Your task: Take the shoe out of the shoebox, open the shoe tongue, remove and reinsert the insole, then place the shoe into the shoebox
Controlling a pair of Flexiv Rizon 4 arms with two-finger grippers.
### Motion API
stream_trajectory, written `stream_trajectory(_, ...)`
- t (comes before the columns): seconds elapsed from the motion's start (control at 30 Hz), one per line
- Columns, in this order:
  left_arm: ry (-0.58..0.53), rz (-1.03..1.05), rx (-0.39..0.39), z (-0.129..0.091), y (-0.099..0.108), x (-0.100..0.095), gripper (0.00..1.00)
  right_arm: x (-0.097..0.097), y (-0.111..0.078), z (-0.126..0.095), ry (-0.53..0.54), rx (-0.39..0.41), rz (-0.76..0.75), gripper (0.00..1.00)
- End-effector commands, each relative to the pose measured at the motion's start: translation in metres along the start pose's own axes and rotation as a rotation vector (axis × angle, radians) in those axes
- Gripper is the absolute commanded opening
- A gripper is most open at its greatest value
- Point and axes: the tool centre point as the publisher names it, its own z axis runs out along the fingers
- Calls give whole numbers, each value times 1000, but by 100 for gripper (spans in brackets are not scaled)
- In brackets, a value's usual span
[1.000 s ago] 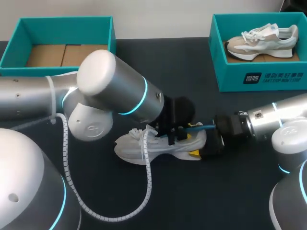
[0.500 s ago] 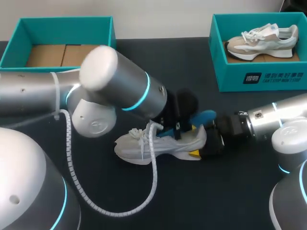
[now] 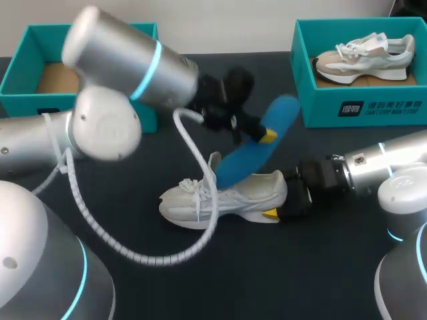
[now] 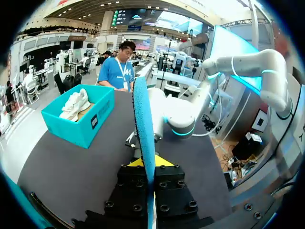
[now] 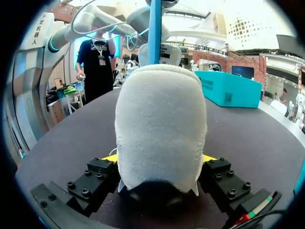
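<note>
A white shoe [image 3: 227, 197] stands on its sole on the dark table, toe to the left. My right gripper [image 3: 281, 205] is shut on its heel [image 5: 159, 133], with one finger on each side. My left gripper [image 3: 259, 135] hangs above the shoe, shut on a blue insole [image 3: 257, 147]. The insole slants down, and its lower end reaches the shoe's opening. In the left wrist view the insole [image 4: 144, 129] stands edge-on between the fingers of that gripper [image 4: 145, 164]. In the right wrist view the insole [image 5: 155, 28] rises behind the heel.
A teal shoebox [image 3: 363, 110] at the back right holds a beige shoe [image 3: 363, 57]. A second teal box [image 3: 87, 32], with a cardboard floor, stands at the back left. My left arm's white cable [image 3: 200, 220] loops over the shoe's laces.
My left gripper closed on the insole and rose up and back, drawing the blue insole up from the shoe. The right gripper and the shoe stayed put.
</note>
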Motion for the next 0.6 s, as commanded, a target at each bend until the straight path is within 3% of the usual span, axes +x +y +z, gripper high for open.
stream_trajectory(0.03,119,-17,161,-59,-15,5,0,-1,-4,3,-1,5,2,0)
stream_trajectory(0.37,185,-50,414,-124,-63,17,0,-1,-4,3,-1,5,2,0)
stream_trajectory(0.43,169,-43,437,-136,-68,20,0,-1,-4,3,-1,5,2,0)
stream_trajectory(0.6,169,-43,437,-136,-68,20,0,-1,-4,3,-1,5,2,0)
